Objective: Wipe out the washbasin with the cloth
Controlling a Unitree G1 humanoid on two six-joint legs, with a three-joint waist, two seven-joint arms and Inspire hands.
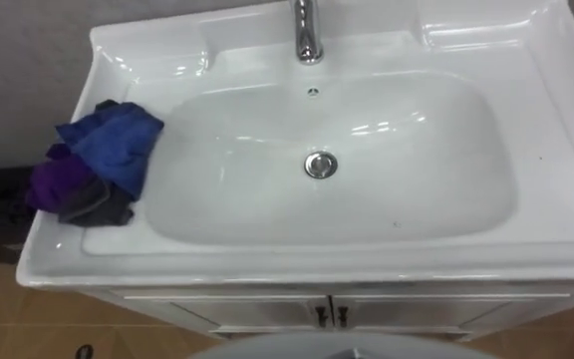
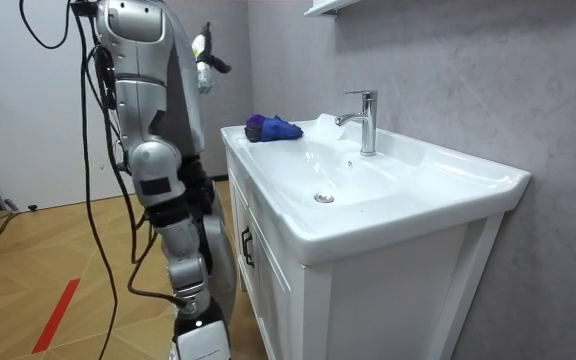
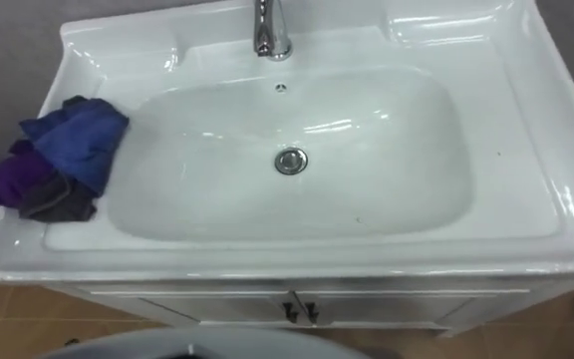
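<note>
The robot stands close before the white basin (image 1: pixel 387 194), facing it, on a wooden floor (image 2: pixel 58 250). The bowl is bare, with a round metal drain (image 1: pixel 320 165) at its middle and a chrome tap (image 1: pixel 308 35) on the back ledge. A crumpled cloth (image 1: pixel 103 160) of blue, purple and dark grey lies on the basin's flat rim at the robot's left, its edge reaching the bowl's slope. Cabinet doors (image 1: pixel 267 311) below are closed. In the room view the left robot hand (image 2: pixel 206 58) is raised at chest height beyond the torso, clear of the cloth; its state cannot be told.
</note>
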